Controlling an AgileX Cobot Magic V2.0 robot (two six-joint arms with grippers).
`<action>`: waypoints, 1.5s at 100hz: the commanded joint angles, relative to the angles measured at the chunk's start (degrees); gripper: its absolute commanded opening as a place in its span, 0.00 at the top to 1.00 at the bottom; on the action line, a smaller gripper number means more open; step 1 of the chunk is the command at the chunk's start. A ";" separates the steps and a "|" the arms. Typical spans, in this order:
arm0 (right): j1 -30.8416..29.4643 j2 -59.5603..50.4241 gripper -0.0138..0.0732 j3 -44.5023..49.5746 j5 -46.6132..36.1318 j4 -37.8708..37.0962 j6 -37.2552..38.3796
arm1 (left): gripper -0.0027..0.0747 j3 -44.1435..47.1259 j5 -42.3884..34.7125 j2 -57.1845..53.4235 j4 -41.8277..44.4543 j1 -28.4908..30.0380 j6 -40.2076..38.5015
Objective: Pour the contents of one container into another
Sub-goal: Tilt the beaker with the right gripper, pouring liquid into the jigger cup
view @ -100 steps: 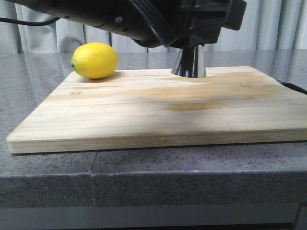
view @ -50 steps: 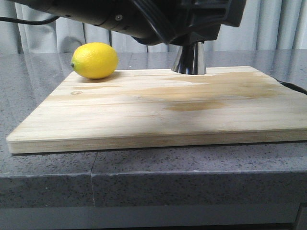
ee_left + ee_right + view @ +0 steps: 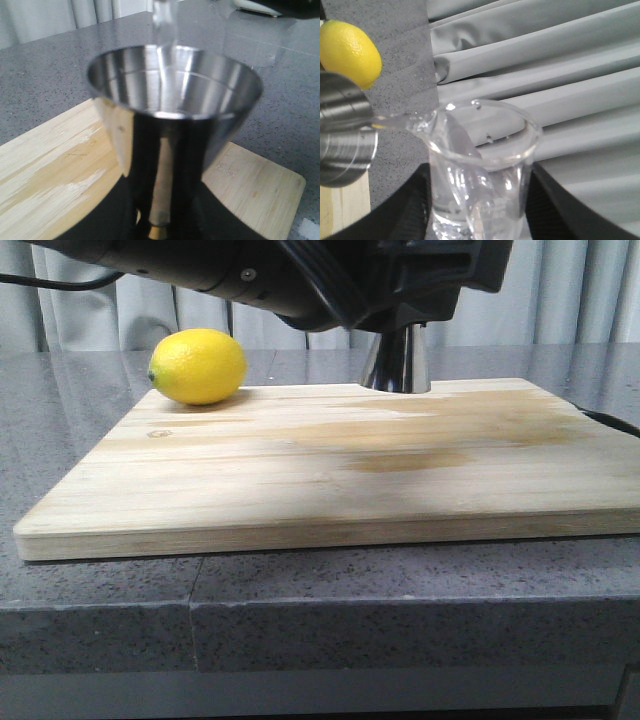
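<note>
**Beaker tipped over the jigger at the far edge of the board**

Grey curtains hang behind a speckled grey counter [image 3: 100, 610], and on the counter lies one pale wooden board [image 3: 330, 480], the landmark for everything else. One lemon [image 3: 198, 366], one jigger [image 3: 396, 362] and one beaker [image 3: 480, 175] are in view.

At the board's far left corner sits the yellow lemon. Well to the lemon's right, above the board's far edge, is the jigger: shiny steel, with a wide upper cone tapering to a brass-coloured waist. Only its lower cone shows in the front view, and whether that cone touches the board cannot be told. Dark parts of the left arm [image 3: 300, 275] cover its upper half, and the left jaws appear clamped round its waist. Inside, the upper cup looks polished; any liquid in it cannot be made out.

Above the jigger's rim, the clear glass beaker is tilted, its flared lip reaching toward the steel cup. Clear liquid lies inside it and runs along the lip. Black jaws of the right arm press on both sides of the beaker's wall.
</note>
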 commanded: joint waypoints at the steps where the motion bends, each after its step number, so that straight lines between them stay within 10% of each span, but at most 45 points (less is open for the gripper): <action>1: 0.00 -1.38 0.59 -2.15 -1.69 -0.78 -0.29 | 0.99 -1.62 -5.62 -2.16 0.17 -0.02 0.07; 120: 0.00 -1.38 0.59 -2.15 -1.66 -5.95 -0.07 | 0.99 -1.62 -5.50 -1.92 0.17 -0.02 0.07; 150: 0.00 -1.38 0.59 -2.15 1.18 2.00 17.25 | 0.99 -1.62 -5.50 -1.92 0.17 -0.02 0.07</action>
